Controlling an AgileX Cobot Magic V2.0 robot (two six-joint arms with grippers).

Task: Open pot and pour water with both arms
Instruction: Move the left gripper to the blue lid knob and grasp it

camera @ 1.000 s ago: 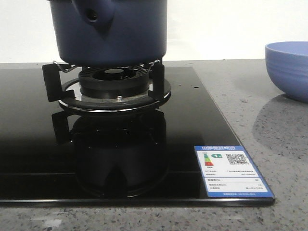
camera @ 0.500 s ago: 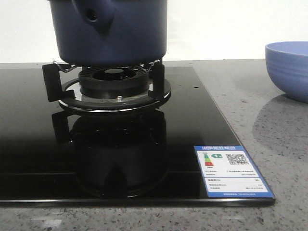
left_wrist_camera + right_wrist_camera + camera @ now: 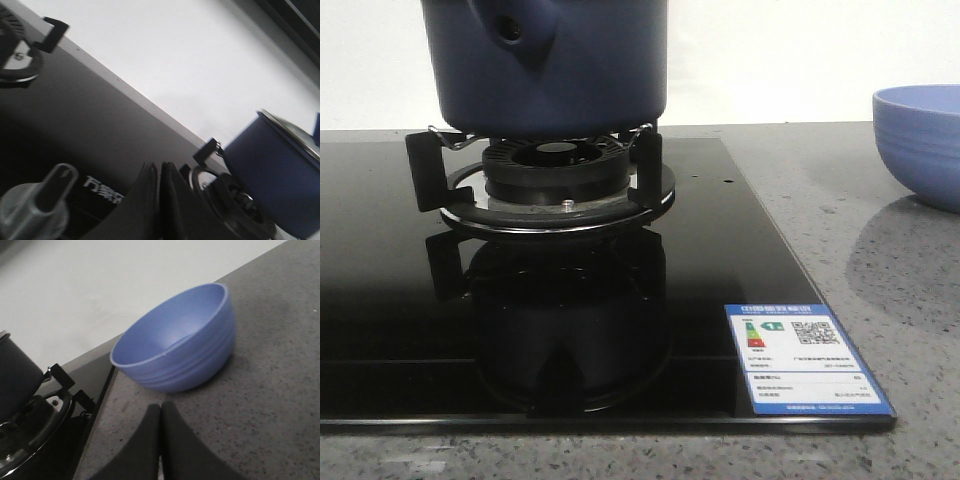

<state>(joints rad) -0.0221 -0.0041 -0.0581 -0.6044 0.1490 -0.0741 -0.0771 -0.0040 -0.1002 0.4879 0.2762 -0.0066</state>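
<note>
The dark navy pot (image 3: 545, 65) stands on the burner grate (image 3: 545, 180) of the black glass stove, its handle stub with a small hole facing the camera. In the left wrist view the pot (image 3: 277, 172) carries a lid with a metal rim. My left gripper (image 3: 159, 167) is shut and empty over the stove glass, apart from the pot. My right gripper (image 3: 161, 409) is shut and empty above the grey counter, just short of the light-blue bowl (image 3: 177, 347). Neither gripper shows in the front view.
The light-blue ribbed bowl (image 3: 920, 140) sits on the speckled counter to the right of the stove. A blue energy label (image 3: 805, 360) is stuck on the stove's front right corner. A silver knob (image 3: 35, 212) and a second burner (image 3: 20, 50) lie near my left gripper.
The front view has shifted by a few pixels; nothing else has visibly changed.
</note>
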